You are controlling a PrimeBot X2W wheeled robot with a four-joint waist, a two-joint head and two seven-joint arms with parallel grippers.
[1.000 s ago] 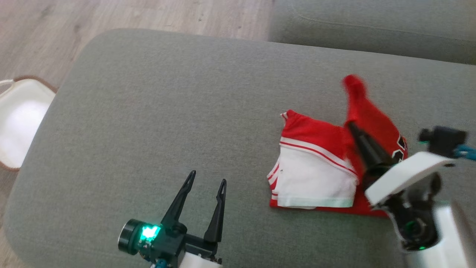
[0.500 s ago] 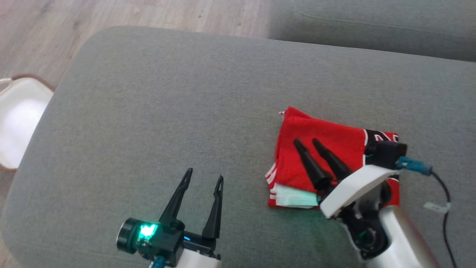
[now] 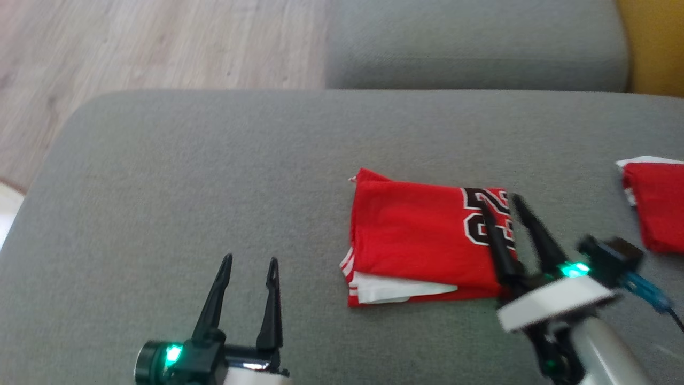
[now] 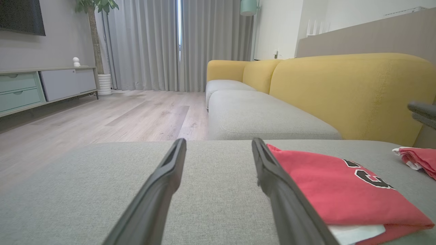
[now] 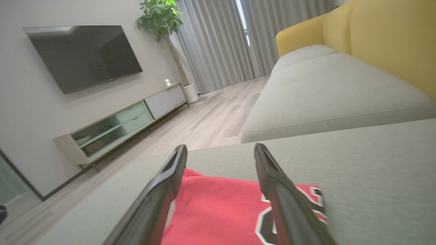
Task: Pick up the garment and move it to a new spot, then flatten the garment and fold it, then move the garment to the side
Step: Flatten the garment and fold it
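**Folded garment lies loose; side move not yet done**

Head view: the red garment (image 3: pixel 417 240) lies folded on the grey cushion (image 3: pixel 214 176). The right gripper (image 3: pixel 499 199) is spread above its numbered end and holds nothing. The left gripper (image 3: pixel 250 259) is spread too, well apart from it.

Left wrist view: the fold lies right of the fingers.

Right wrist view: it lies beneath the fingers.

Pinching only the top layer could undo the fold, and a second red cloth (image 3: pixel 654 214) lies near.

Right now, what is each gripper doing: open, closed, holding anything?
Left gripper: open, holding nothing.
Right gripper: open over the garment, gripping nothing.
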